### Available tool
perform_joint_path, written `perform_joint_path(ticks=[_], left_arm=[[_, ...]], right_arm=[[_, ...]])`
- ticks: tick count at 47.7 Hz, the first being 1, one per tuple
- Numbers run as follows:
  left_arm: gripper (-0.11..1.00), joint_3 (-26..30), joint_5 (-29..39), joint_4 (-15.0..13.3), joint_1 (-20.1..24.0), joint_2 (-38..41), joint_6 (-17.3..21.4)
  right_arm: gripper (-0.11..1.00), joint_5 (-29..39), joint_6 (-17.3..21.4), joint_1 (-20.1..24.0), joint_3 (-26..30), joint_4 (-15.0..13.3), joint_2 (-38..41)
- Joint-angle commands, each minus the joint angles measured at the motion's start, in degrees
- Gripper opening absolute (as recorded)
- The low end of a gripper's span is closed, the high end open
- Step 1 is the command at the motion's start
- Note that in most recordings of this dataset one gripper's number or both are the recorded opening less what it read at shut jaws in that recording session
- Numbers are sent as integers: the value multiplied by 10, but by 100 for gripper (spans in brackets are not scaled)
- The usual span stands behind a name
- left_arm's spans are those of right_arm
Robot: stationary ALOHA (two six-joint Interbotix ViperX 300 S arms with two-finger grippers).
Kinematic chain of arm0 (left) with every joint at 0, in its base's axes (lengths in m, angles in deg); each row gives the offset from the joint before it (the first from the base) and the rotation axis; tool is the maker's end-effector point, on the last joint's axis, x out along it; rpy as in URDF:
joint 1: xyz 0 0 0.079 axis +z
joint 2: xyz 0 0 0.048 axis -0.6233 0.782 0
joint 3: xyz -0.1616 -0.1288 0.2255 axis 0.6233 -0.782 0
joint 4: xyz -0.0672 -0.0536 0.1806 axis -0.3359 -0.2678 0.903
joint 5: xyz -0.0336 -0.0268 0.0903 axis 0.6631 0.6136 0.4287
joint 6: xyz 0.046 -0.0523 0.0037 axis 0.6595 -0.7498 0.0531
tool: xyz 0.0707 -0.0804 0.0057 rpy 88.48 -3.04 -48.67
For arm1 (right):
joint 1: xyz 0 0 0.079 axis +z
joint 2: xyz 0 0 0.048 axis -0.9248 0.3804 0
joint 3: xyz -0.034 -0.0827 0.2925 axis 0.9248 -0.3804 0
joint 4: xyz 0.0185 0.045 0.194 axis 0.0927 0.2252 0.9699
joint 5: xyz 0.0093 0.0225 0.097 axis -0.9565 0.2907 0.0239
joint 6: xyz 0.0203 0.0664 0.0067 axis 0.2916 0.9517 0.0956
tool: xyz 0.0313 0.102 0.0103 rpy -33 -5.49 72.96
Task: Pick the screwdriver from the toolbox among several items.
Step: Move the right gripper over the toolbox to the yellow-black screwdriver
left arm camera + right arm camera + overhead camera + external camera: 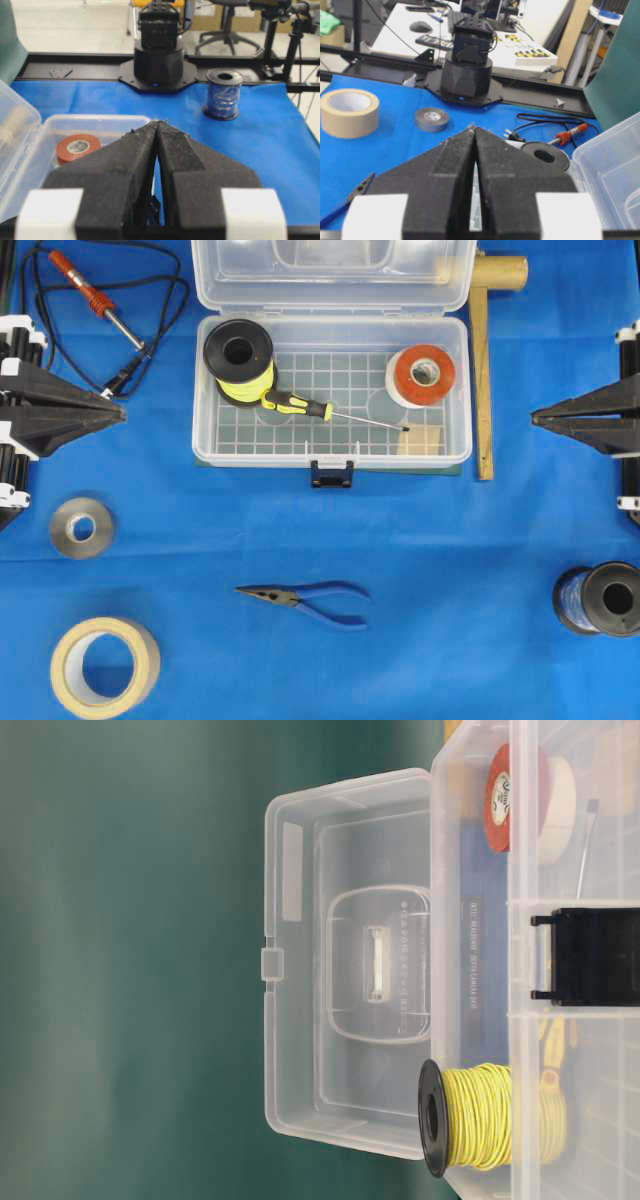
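Two pincers, left pincer (122, 412) and right pincer (534, 419), rest closed and empty at the worktop's (430, 570) sides, well apart from the toolbox (455, 455). We note the screwdriver (300, 405) lying on its gridded floor, handle touching the yellow wire spool (240, 360), tip near the wooden block (420, 440) and tape roll (423, 373).

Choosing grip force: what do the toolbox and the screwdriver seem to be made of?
Toolbox: likely thin glossy translucent plastic; the gridded floor shows through. Screwdriver: yellow-and-black handle, probably moulded plastic or rubber; thin silvery shaft looks metal.
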Motion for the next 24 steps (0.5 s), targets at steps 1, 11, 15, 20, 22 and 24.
perform_joint_path(ticks=[1, 11, 15, 20, 22, 24], left_arm=[[0, 7, -4, -15, -4, 2, -4], [0, 8, -6, -15, -4, 5, -4], [0, 7, -6, -15, -4, 7, -4], [0, 7, -6, -16, -5, 9, -5], [0, 6, -6, -16, -4, 10, -5], [0, 6, -7, -16, -5, 10, -5]], right_arm=[[0, -2, 5, -9, 24, 5, 14], [0, 76, 16, -54, 116, 40, 120], [0, 142, 19, -79, 172, 43, 183], [0, 205, 24, -95, 240, 43, 260], [0, 228, 27, -100, 268, 43, 291], [0, 253, 31, -105, 300, 43, 326]])
